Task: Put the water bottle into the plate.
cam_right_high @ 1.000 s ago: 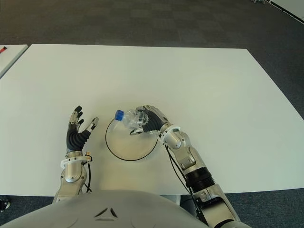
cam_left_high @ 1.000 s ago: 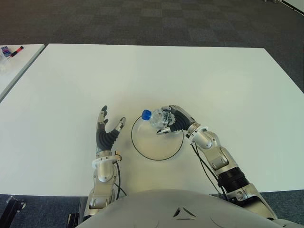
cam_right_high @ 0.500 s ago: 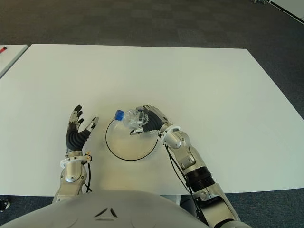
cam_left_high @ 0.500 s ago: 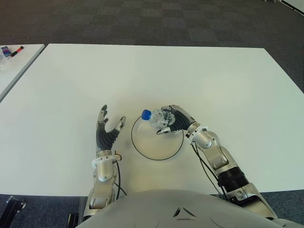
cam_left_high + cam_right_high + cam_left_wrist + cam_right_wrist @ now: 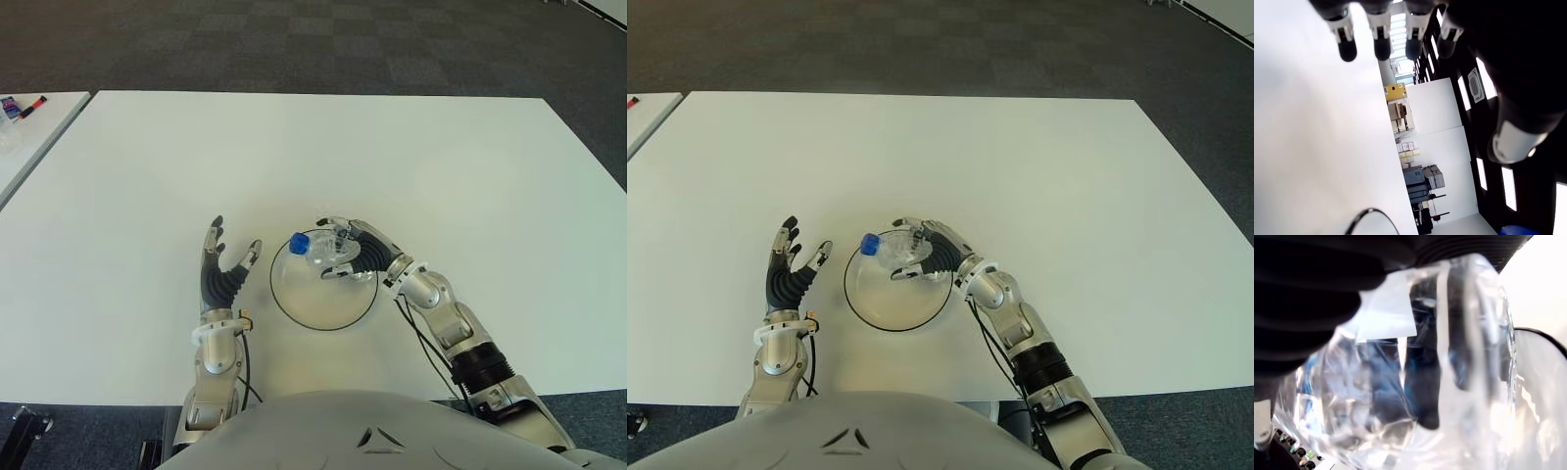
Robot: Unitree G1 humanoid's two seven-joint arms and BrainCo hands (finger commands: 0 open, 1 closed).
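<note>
Left eye view: my right hand grips the water bottle over the plate. My left hand shows beside the plate's left, fingers spread, empty.

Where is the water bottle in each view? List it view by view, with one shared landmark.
Left eye view: water bottle in the right hand, over the plate's far side.
Right eye view: same, bottle left of centre.
Left wrist view: only a blue sliver at the bottom edge, possibly its cap.
Right wrist view: fills the picture.
Shared landmark: the plate's dark rim.
</note>
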